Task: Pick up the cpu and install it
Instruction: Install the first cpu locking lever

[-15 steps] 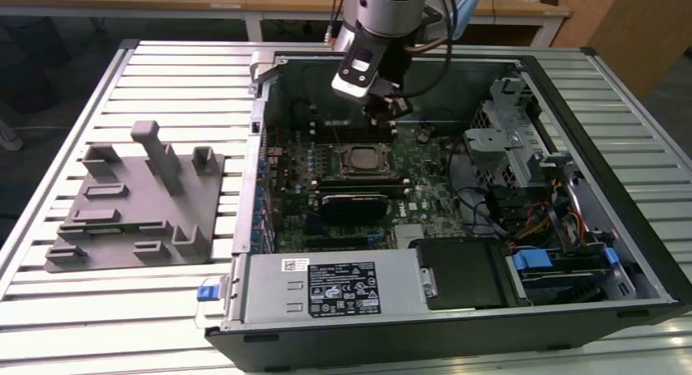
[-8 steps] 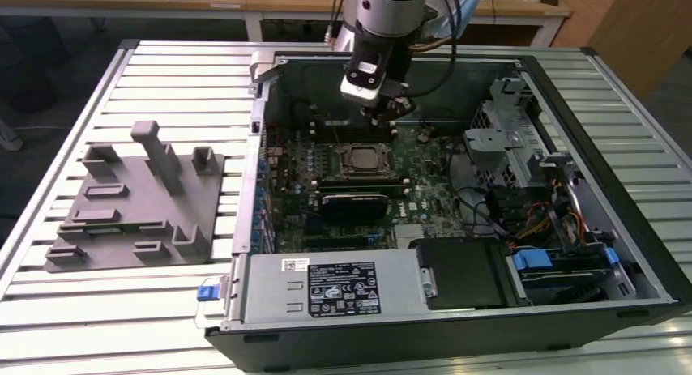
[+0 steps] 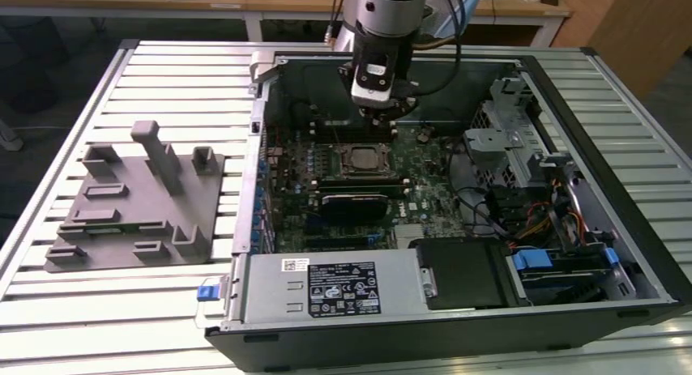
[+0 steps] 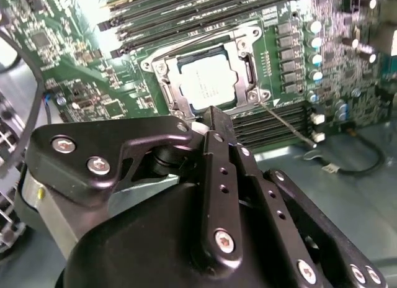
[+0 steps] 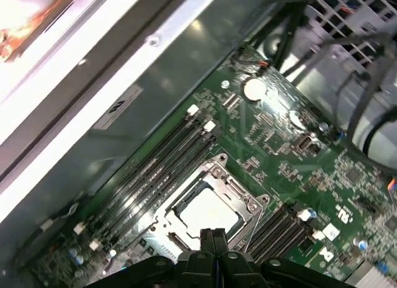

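The cpu (image 3: 362,158) lies flat in the silvery metal socket frame (image 3: 362,147) on the green motherboard inside the open computer case (image 3: 649,253). Both wrist views show its silvery top: cpu (image 4: 208,83), cpu (image 5: 208,213). My gripper (image 3: 381,109) hangs above the board, just beyond the socket toward the case's far wall, and touches nothing. Its black fingertips (image 5: 213,237) are pressed together with nothing between them; the gripper (image 4: 211,114) is shut. A thin metal lever (image 4: 286,124) sticks out from one corner of the socket.
A grey plastic tray (image 3: 135,229) with upright posts stands on the slatted table at the exterior view's left. Memory slots (image 5: 158,170) flank the socket. Cables and drive cages (image 3: 530,160) fill the case's right side; the power supply (image 3: 324,286) sits at its front.
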Available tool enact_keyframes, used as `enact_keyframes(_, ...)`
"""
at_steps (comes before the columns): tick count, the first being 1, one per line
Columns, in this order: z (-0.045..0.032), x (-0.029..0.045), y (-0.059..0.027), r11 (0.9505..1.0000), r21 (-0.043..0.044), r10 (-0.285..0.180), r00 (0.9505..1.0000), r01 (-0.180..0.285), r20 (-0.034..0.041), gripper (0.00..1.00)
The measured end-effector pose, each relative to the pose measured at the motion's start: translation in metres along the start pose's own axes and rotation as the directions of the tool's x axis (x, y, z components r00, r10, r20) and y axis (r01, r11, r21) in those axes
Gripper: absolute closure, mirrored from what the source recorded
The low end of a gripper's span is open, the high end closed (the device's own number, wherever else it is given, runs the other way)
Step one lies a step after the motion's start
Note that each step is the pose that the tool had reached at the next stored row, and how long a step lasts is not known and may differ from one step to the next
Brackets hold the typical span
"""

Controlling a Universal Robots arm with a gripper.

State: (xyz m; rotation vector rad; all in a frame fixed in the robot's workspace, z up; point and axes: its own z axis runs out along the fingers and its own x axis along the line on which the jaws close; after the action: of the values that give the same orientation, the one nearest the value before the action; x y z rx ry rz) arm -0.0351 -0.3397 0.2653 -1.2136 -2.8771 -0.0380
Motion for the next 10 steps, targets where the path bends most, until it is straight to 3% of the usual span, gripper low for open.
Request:
enact_keyframes(5,0.0001,0.0000,0.0000,0.9958,0.0024,-0.091,0.9958,0.091,-0.0015,0.89)
enact_keyframes(10,0.0002,0.0000,0.0000,0.9833,0.0046,-0.182,0.9833,0.182,-0.0032,0.89)
